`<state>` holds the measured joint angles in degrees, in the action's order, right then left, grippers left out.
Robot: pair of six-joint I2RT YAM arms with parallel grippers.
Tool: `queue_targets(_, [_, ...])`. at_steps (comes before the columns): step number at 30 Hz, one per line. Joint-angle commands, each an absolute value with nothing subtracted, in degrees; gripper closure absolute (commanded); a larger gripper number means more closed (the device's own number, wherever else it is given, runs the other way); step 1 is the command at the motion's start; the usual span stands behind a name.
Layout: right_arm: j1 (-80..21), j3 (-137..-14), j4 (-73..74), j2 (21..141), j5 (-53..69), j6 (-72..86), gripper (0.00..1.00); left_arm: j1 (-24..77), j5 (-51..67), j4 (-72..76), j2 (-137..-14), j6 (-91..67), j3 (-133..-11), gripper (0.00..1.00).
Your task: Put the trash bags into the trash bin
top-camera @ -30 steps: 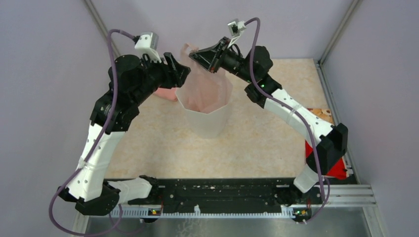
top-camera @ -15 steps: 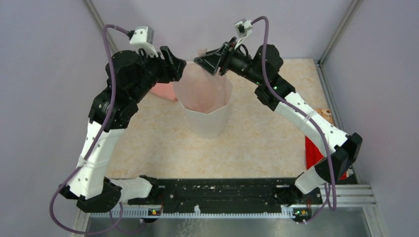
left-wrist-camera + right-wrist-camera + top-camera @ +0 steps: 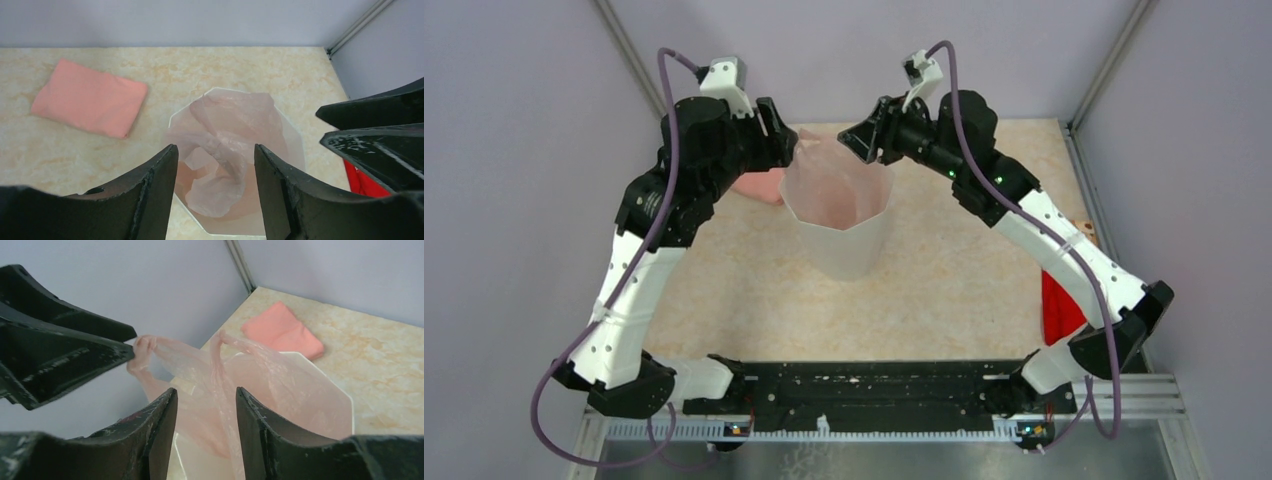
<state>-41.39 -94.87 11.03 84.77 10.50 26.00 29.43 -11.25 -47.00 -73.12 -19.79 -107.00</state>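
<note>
The pale pink trash bag sits mostly inside the white faceted trash bin at the table's middle back. My left gripper hovers open over the bin's left rim, the crumpled film reaching up to its fingertips. My right gripper hovers open above the right rim. In the right wrist view a bag strand runs up past the right gripper. A handle loop reaches the left gripper's fingertip; whether it hangs on it I cannot tell.
A folded salmon-pink cloth lies on the table left of the bin, also visible as the cloth. A flat red packet lies near the right edge under the right arm. Purple walls and a metal frame close in the back.
The bag's top, raised high above the bin a second ago, has sunk toward the rim. The right gripper has shifted right and lower; the left gripper has tilted over the rim.
</note>
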Motion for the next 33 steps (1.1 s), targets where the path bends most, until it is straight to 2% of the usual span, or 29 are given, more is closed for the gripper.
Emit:
queue_targets(1, [-44.98,-103.42,18.37,84.53,5.93,19.73,0.51,29.44,-9.93,-49.85,-73.93,-20.77,-108.83,0.35])
queue_targets(10, [-46.23,-113.29,26.36,93.02,5.71,16.68,0.43,29.44,-11.98,-54.56,-72.18,-20.82,-107.67,0.37])
queue_targets(14, [-47.17,-120.8,30.84,98.64,4.24,14.12,0.4,29.44,-13.94,-54.87,-70.61,-20.84,-104.81,0.48])
queue_targets(19, [-48.25,-132.33,36.99,107.03,2.34,12.08,0.39,29.44,-17.17,-52.85,-67.92,-20.65,-100.37,0.72])
queue_targets(22, [-49.66,-139.42,40.47,111.55,0.33,11.04,0.39,29.44,-16.52,-51.84,-67.0,-20.57,-98.98,0.81])
queue_targets(27, [-51.78,-142.33,42.83,115.79,-6.77,9.65,0.38,29.42,-15.86,-50.86,-65.74,-20.57,-97.69,0.88])
queue_targets(33, [-54.12,-141.5,43.87,117.24,-16.63,6.94,0.37,29.44,-15.19,-50.17,-65.01,-20.57,-96.68,0.9])
